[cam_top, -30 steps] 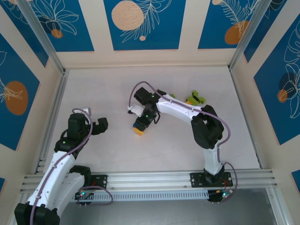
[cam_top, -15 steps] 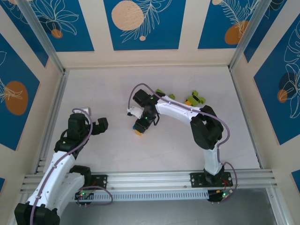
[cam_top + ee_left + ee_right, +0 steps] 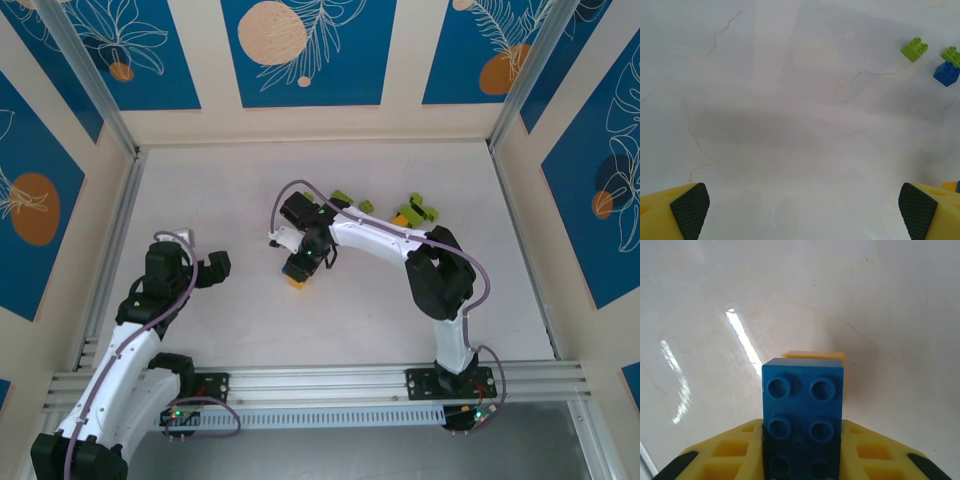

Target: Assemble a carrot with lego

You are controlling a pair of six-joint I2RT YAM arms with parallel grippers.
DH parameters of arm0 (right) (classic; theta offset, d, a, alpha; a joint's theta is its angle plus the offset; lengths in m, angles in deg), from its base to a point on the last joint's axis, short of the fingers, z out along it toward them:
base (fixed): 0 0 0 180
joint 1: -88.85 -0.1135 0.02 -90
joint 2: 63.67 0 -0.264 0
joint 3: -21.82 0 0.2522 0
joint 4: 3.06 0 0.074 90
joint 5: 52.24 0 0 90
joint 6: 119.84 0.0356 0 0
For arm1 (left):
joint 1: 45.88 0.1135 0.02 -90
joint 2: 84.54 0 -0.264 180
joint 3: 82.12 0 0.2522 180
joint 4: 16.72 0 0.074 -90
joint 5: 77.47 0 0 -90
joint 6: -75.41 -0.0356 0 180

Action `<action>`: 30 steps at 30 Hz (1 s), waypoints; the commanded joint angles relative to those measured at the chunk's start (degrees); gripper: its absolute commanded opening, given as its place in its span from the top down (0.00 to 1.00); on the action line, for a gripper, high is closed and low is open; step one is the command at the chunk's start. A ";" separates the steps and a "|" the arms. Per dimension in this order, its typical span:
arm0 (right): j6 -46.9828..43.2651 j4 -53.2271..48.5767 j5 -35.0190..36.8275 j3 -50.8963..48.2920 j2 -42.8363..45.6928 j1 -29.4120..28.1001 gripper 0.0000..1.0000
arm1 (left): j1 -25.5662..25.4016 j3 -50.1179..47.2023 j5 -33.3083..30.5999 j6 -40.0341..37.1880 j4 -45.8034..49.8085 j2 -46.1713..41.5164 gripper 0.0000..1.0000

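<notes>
Looking through the right wrist camera, you have the right gripper (image 3: 802, 462) clamped on a blue brick (image 3: 802, 410). Its studs face the lens and its near end is sunk between the yellow jaws, where the bottom of the frame cuts off the contact. Just past the far end of that brick, an orange brick (image 3: 813, 355) shows as a thin strip, and you cannot tell there whether the two touch. From above, the body of the right gripper (image 3: 303, 262) hides what it holds, and the orange brick (image 3: 296, 283) pokes out at its near side on the pale table (image 3: 200, 190). Lime green bricks (image 3: 343, 198) lie beyond the orange brick and to its right. A clump (image 3: 416, 212) sits farther right, its colours too small to sort. Your left gripper (image 3: 215, 265) hangs well to the left of the orange brick. In its own wrist view the left gripper (image 3: 802, 207) is spread wide with nothing between the pads (image 3: 689, 209). Far ahead of them that view gives you two lime green bricks (image 3: 914, 49), one clipped by the frame edge, just beside a loose blue brick (image 3: 946, 73).
</notes>
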 commanded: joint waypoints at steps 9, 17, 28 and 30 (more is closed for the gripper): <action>0.24 -2.76 0.28 -1.01 -1.48 -0.43 0.73 | 1.10 -0.44 1.46 -0.64 -0.59 -0.29 0.00; 4.28 -2.37 1.58 -2.38 -3.09 -1.40 0.73 | 1.14 -0.40 1.46 -0.65 -0.56 -0.33 0.00; 7.16 -0.67 2.60 -7.31 -4.54 -2.02 0.74 | 1.24 -0.49 1.54 -0.65 -0.67 -0.27 0.00; 7.14 -1.01 3.57 -7.60 -5.28 -2.08 0.74 | 1.24 -0.62 1.48 -0.63 -0.69 -0.34 0.00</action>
